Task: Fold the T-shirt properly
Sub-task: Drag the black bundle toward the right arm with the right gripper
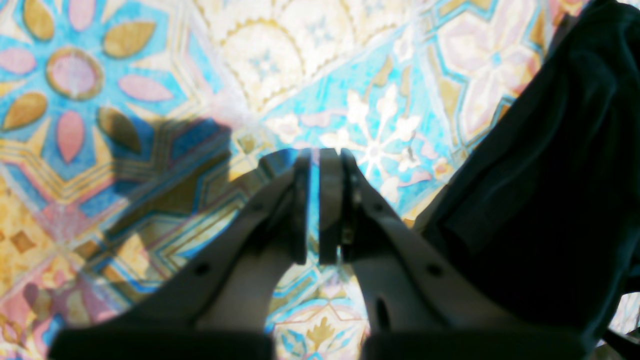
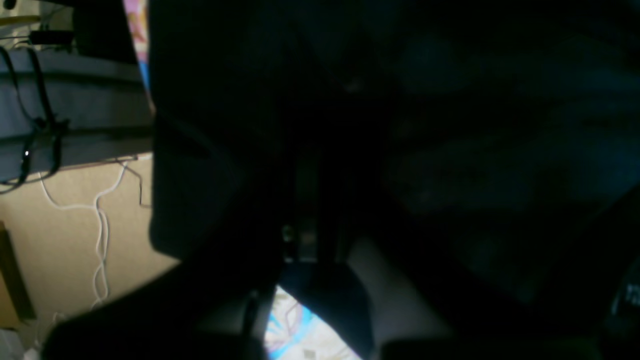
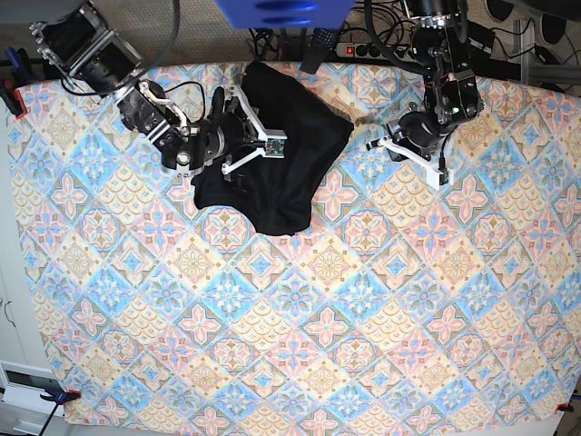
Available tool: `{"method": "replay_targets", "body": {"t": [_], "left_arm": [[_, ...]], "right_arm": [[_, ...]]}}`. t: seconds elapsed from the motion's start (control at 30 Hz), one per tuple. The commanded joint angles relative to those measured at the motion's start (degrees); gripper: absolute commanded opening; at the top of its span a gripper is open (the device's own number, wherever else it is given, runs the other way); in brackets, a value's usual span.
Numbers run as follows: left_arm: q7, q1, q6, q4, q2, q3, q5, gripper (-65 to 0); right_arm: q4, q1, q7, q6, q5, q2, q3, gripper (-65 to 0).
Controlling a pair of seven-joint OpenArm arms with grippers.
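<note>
**Black shirt bunched at the far edge, one arm in the cloth**

The base view alone gives the whole layout: the T-shirt [image 3: 277, 168] lies crumpled in a dark heap near the far edge of the patterned tablecloth [image 3: 300, 345], left of centre in that view. The right gripper [image 3: 243, 136] sits over the heap's far-left part, its white fingers against the cloth. The left gripper [image 3: 377, 143] hovers just beside the shirt's other edge, apart from it.

The left wrist view adds what the overhead picture cannot: the left gripper [image 1: 319, 205] has its jaws drawn together, only a thin slit between the pads, nothing between them, with the T-shirt [image 1: 550, 175] bulking dark on the right of that view. The right wrist view is almost all black fabric [image 2: 450, 150]; the right gripper [image 2: 305, 210] is nearly lost in shadow, jaws closed tight and seemingly pinching cloth.

The near half of the tablecloth and both its sides lie bare. A power strip [image 3: 359, 47] and cables lie just off the near-left corner.
</note>
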Motion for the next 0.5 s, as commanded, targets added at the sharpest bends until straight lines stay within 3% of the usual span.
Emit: {"method": "replay_targets", "body": {"t": [0.0,0.13,0.47], "left_arm": [[-0.6,-0.36,-0.14,1.11,-0.09,-0.09,-0.5,-61.9],[-0.6,-0.45,-0.14,1.11,-0.09,-0.09,-0.5,-61.9],[-0.6,-0.54,-0.14,1.11,-0.09,-0.09,-0.5,-61.9]], "right_arm": [[-1.58,-0.2,-3.56,-2.44,-6.93,0.25,1.27,-60.5],[-2.64,-0.28,-3.56,-2.44,-8.34,1.04,6.9,-60.5],[-2.46,0.59,-3.47,-2.44,-8.42,8.51,16.13,-60.5]]}}
